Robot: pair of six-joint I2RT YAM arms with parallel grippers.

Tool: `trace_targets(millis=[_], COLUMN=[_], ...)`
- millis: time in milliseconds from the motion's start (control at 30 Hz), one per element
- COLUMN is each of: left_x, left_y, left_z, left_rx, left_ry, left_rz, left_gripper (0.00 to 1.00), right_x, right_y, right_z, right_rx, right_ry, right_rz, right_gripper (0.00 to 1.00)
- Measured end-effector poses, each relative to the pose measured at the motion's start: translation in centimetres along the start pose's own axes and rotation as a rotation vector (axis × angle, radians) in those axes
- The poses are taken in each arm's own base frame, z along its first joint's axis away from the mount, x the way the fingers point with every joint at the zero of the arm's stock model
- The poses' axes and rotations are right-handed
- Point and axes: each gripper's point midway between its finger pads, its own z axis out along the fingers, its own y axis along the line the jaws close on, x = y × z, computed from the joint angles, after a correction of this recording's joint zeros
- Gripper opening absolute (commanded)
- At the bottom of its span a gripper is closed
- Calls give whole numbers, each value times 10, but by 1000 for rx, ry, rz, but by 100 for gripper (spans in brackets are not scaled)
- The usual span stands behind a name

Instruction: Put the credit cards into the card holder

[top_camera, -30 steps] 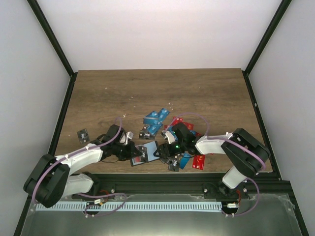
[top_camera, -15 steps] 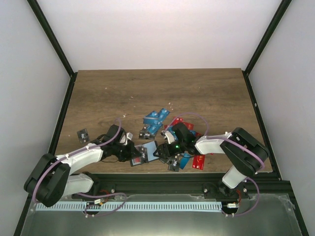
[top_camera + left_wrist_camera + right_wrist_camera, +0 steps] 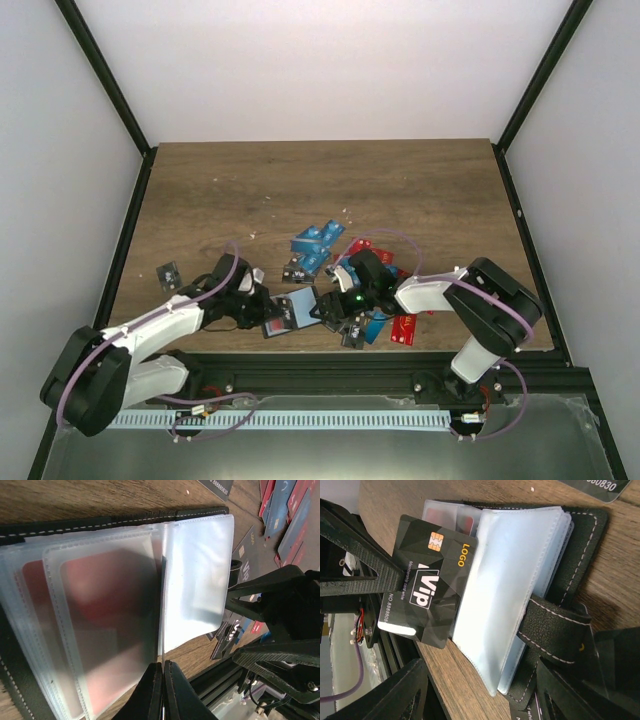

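Left gripper clamped on a black card, right gripper spread wide, card holder just ahead

Near the table's front edge, left gripper and right gripper flank the open card holder; credit cards — blue, red, black — scatter behind; 1 black card lies apart, left.
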Motion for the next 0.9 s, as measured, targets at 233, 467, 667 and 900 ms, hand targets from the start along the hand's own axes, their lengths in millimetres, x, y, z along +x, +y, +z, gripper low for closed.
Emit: trace_targets(millis=[233,467,667,900], left_x=[1,1,0,-2], left_y=[3,6,3,4], left_z=[-2,5,7,11], left_rx=[-15,-20,-19,-24], left_ry=[-6,16,30,54], left_rz=[-9,-14,-19,-27], left_gripper=[4,4,4,4], right_x=[0,-1,-1,0], right_y=[0,0,0,1], right_z=[1,1,1,1], right_rx=[-4,-9,-10,-12], right_ry=[-1,-1,-1,1], right_rz=[-4,-5,-5,-4], right_gripper=[62,62,61,61])
